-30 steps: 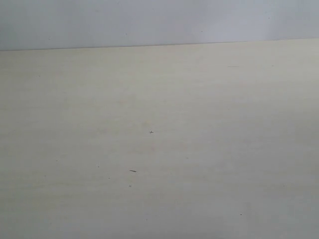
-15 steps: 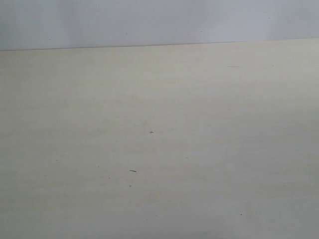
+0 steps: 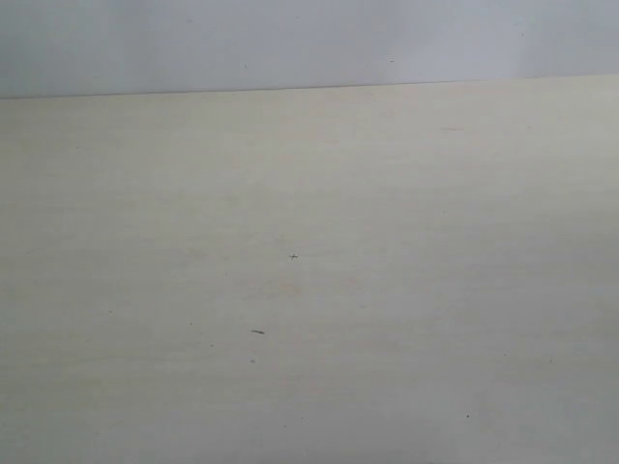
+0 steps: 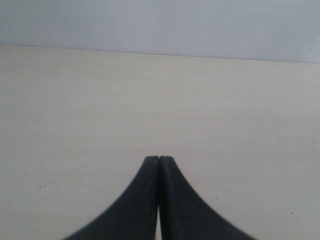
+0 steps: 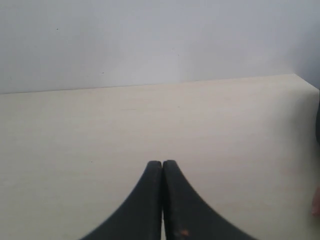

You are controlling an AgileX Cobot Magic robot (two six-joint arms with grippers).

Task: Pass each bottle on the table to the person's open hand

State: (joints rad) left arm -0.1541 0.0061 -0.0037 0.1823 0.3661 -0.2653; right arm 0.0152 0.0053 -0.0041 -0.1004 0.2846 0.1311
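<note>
Pale beige table, tiny dark specks, grey-white wall behind

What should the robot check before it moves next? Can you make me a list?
1. Left gripper shut and holding nothing: ok.
2. Right gripper shut and holding nothing: ok.
3. A bottle in sight to pick up: not ok, none shows in any view.
4. Person's open hand ready: cannot tell, only a blurry pink bit at the right wrist view's edge.
5. Table free of things in the way: ok.
</note>
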